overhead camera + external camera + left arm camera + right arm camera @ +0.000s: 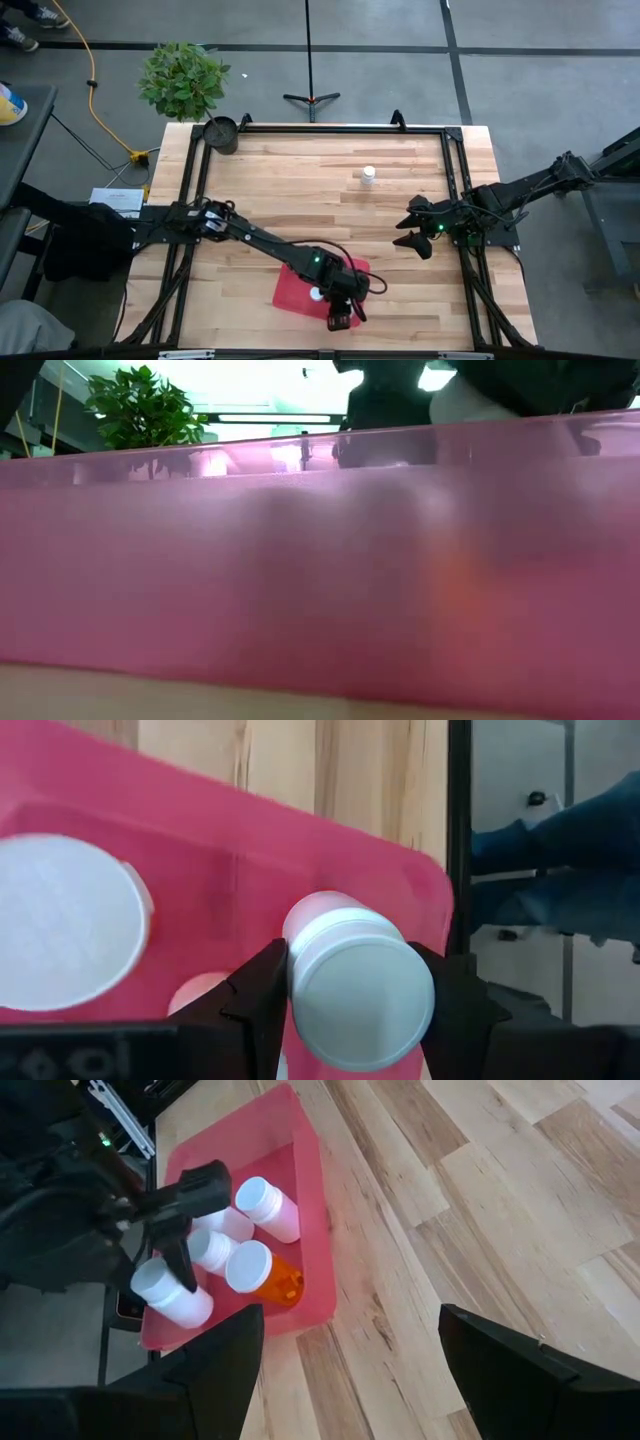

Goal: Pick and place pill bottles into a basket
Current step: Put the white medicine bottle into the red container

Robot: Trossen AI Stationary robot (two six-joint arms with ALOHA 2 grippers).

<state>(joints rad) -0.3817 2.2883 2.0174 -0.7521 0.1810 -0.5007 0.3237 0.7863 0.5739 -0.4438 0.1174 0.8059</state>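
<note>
The red basket (293, 290) lies near the table's front edge; its wall (300, 580) fills the low view. Inside lie several white-capped pill bottles (268, 1208), one with an orange body (272, 1280). My left gripper (340, 318) is over the basket's near end, shut on another white pill bottle (360, 1005). One more pill bottle (368, 175) stands upright on the wood toward the far side. My right gripper (350, 1370) hangs open near the table's right edge, with nothing between its fingers. My left gripper pinches the pill bottle between its two fingers (262, 995), on opposite sides of it near the cap end (300, 965). The fingers slant down from above and lie across the bottle. The bottle is tilted, cap up (152, 1280); whether it touches the basket I cannot tell.
A small dark pot (222, 133) with a green plant (183, 78) stands at the table's far left corner. A black frame (452, 190) runs along the table's edges. Bare wood (300, 190) lies between the basket and the lone bottle.
</note>
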